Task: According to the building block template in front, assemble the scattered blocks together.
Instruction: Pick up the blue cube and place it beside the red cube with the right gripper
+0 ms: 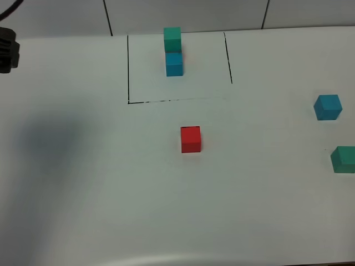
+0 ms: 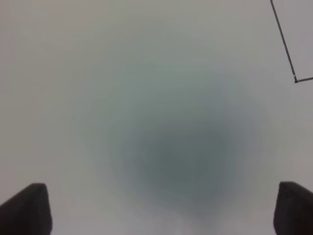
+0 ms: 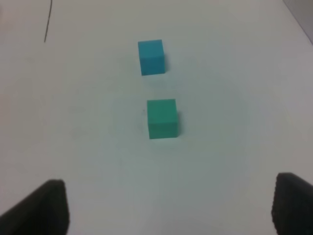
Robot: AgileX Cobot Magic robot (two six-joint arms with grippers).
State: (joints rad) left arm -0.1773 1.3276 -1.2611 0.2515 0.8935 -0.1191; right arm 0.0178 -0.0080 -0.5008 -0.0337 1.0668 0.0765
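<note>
Template cluster and 3 loose cubes are lying apart.
The building block template (image 1: 173,52) is sitting inside thin black lines (image 1: 128,69), its teal-green half touching its blue half. The red cube (image 1: 190,138) is resting alone just outside that frame. The blue cube (image 1: 327,107) and teal-green cube (image 1: 344,159) are sitting near each other, not touching, far right.

The table (image 1: 83,194) is plain white, unpatterned but for a thin black drawn frame (image 1: 128,66), whose near line fades into faint dashes. Inside it the building block template (image 1: 173,52) shows teal-green on its far cube and blue on its near one. Out on the white, the red cube (image 1: 191,138) is flat matte red, the blue cube (image 1: 327,107) a bright sky blue, the teal-green cube (image 1: 344,159) the template's same green. My left fingers (image 2: 29,210) and right fingers (image 3: 41,210) are dull black.
</note>
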